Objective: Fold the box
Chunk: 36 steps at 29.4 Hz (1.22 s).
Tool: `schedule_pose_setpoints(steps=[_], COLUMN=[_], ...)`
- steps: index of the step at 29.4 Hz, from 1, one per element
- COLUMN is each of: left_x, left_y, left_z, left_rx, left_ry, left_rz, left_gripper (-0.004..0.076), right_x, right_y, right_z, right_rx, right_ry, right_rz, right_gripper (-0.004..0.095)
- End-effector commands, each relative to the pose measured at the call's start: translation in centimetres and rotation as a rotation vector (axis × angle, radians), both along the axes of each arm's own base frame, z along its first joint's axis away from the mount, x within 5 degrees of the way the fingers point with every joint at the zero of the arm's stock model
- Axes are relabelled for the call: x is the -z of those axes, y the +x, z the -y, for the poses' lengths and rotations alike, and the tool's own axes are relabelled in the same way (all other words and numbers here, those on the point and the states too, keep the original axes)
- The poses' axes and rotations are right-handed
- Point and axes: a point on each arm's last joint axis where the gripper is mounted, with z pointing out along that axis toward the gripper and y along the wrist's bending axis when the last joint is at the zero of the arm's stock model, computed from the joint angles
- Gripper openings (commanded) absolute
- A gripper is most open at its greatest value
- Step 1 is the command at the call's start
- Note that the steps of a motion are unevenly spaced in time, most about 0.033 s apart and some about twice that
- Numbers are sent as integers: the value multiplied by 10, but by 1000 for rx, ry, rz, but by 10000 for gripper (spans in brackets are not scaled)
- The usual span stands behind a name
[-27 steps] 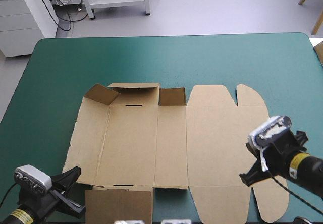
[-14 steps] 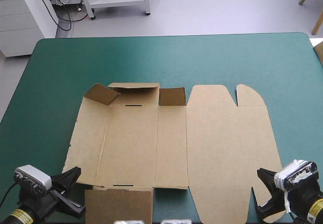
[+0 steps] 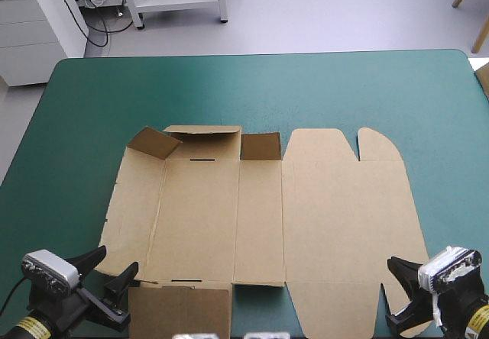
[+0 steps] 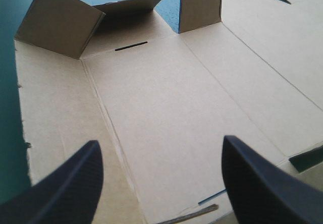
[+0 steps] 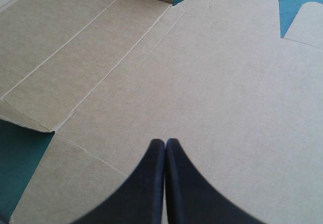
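Box (image 3: 260, 224) lies flat on the worktop (image 3: 252, 95), long axis left to right, far-left flaps (image 3: 202, 137) raised, just ahead of the left tool (image 3: 114, 261), spread wide at its near-left corner, while the right tool (image 3: 394, 264), pinched empty, sits near-right.

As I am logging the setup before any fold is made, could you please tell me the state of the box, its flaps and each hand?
box: unfolded, main panels lying flat on the table.
far flaps: three raised at the far left end.
left hand: open, at the box's near left corner, holding nothing.
right hand: shut, over the box's near right corner, no board between its fingers.
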Motion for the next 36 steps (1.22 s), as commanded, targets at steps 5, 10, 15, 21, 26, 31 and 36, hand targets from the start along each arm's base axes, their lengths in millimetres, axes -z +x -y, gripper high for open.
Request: schedule_pose_setpoints(steps=[5, 10, 15, 21, 26, 31, 36], left_x=[-14, -27, -45, -66, -77, -83, -93], left_y=[2, 2, 14, 46, 82, 114, 136], left_z=[3, 5, 6, 17, 29, 41, 50], left_rx=[4, 23, 10, -1, 3, 21, 49], left_ry=[-88, -96, 8, 40, 78, 131, 190], left_rz=[52, 25, -54, -161, -277, -411, -539], left_gripper=[494, 494, 494, 494, 494, 494, 494], right_x=[-13, -13, -13, -13, -13, -13, -13], right_y=[2, 2, 2, 2, 2, 2, 2], right_z=[-2, -2, -2, -2, -2, -2, -2], right_rx=[-1, -1, -1, -1, -1, -1, -1], right_ry=[40, 40, 40, 40, 40, 40, 40], right_rz=[71, 71, 71, 71, 71, 71, 71], right_gripper=[-20, -20, -20, -20, -20, -20, -20])
